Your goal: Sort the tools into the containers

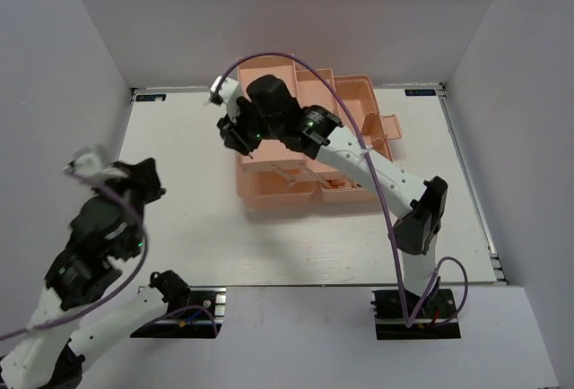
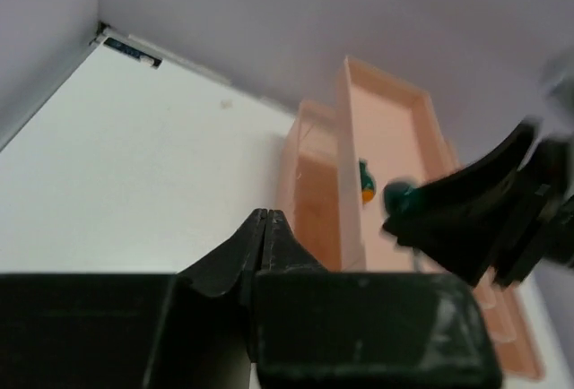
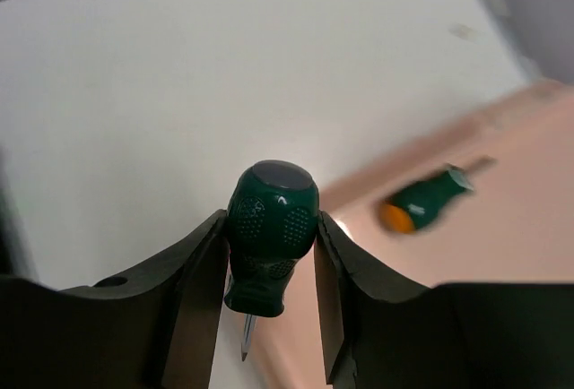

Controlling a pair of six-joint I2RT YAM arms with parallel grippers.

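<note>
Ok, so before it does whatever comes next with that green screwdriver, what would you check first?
1. Grip on the screwdriver: ok, its handle is pinched between the right fingers, tip pointing down.
2. Screwdriver above the toolbox: cannot tell, it hangs right at the box's edge.
3. Drop spot free: looks ok, the second screwdriver lies off to one side inside the box.
4. Toolbox open: ok, its compartments are exposed.
5. Left fingers out of the way: ok, shut, empty, off to the side of the box.
</note>
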